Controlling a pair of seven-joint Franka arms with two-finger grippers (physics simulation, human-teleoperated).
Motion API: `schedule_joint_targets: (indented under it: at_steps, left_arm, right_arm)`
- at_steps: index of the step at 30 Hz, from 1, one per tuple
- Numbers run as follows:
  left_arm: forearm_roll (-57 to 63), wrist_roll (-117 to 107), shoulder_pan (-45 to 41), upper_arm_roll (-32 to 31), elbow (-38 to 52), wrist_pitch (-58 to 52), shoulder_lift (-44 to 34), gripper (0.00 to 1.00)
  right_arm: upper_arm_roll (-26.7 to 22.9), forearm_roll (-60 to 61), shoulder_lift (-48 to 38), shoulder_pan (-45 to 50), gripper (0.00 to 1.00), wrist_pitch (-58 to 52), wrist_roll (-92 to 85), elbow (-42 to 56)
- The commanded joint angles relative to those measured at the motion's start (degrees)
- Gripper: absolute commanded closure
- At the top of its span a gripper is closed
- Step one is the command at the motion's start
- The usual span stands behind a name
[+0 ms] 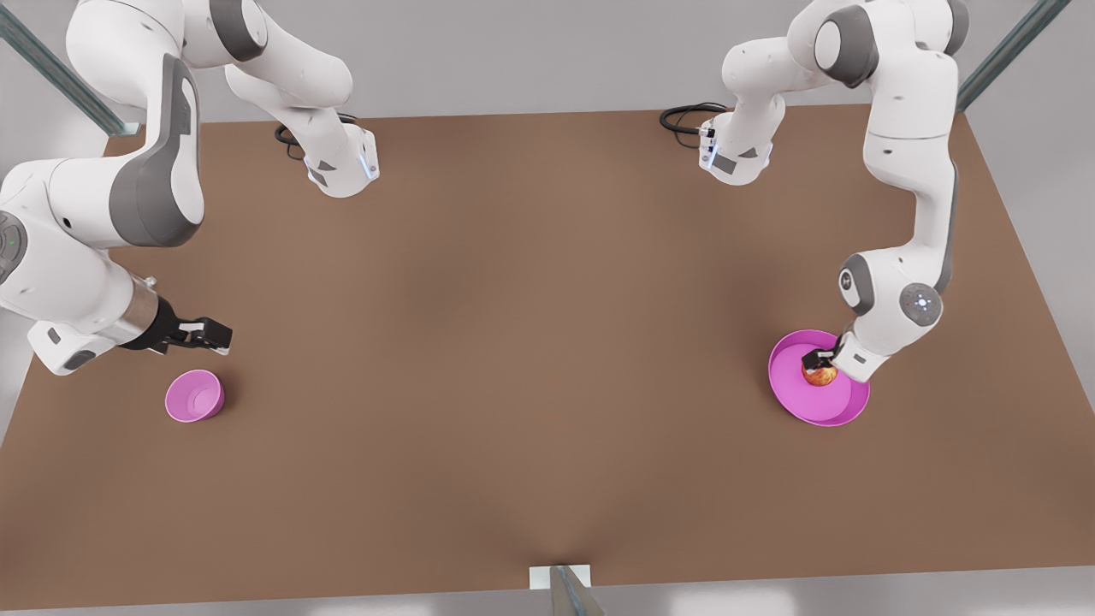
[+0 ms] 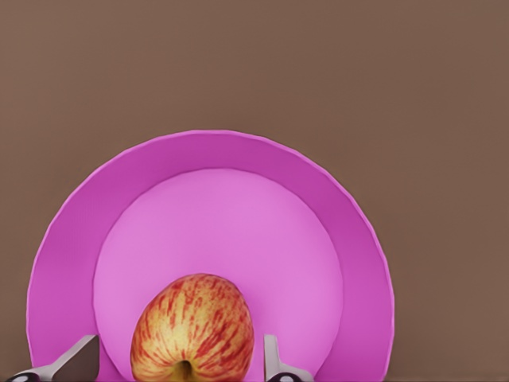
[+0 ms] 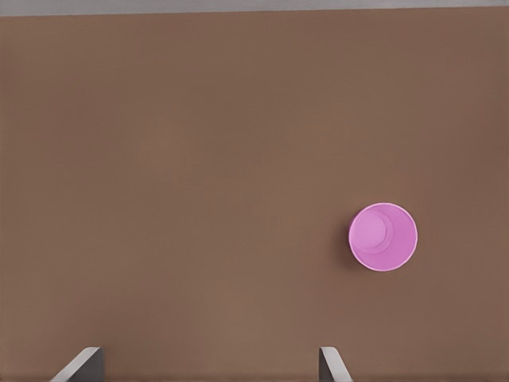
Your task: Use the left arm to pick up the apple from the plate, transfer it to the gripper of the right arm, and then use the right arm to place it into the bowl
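Nearest you in the front view is the table (image 1: 513,359) edge with a small white bracket (image 1: 560,575). On the front view's right, the left gripper (image 1: 821,359) is down on the apple (image 1: 819,374), which sits on the plate (image 1: 813,406). You can't tell from here whether the fingers touch the fruit. On the front view's left, the right gripper (image 1: 210,334) hangs above the table, near the bowl (image 1: 194,395), and waits. The bowl stands well apart from the plate.

Left wrist view: you see the apple (image 2: 192,328) between the two fingertips (image 2: 273,362), fingers spread, a gap on each side, not pinching. The apple rests on the plate (image 2: 71,255), off its centre, toward the gripper.

Right wrist view: the fingertips (image 3: 79,364) are spread wide with bare table (image 3: 199,159) between them. The bowl (image 3: 383,236) sits upright on the table, off to one side of the fingers.
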Motion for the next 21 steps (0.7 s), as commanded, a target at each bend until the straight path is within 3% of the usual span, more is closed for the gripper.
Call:
schedule_joint_targets:
  at_steps: [1, 12, 15, 21]
  left_arm:
    - [0.11, 1.03, -0.01, 0.01, -0.17, 0.95, 0.31, 0.00]
    - [0.11, 1.03, -0.01, -0.08, -0.61, 0.95, 2.42, 0.01]
    - [0.11, 1.03, -0.10, -0.08, -0.61, 0.95, 2.77, 0.14]
    - [0.11, 1.03, -0.10, -0.08, -0.26, 0.95, 2.77, 0.16]
  right_arm:
    - [-0.01, 0.03, 0.00, -0.03, 0.00, -0.02, 0.01, 0.03]
    - [0.52, 0.03, -0.17, 0.32, 0.00, -0.37, 0.63, 0.11]
    - [0.43, 0.03, -0.08, 0.14, 0.00, -0.37, 0.10, 0.11]
    - [0.43, 0.03, -0.08, 0.05, 0.00, -0.28, 0.01, 0.11]
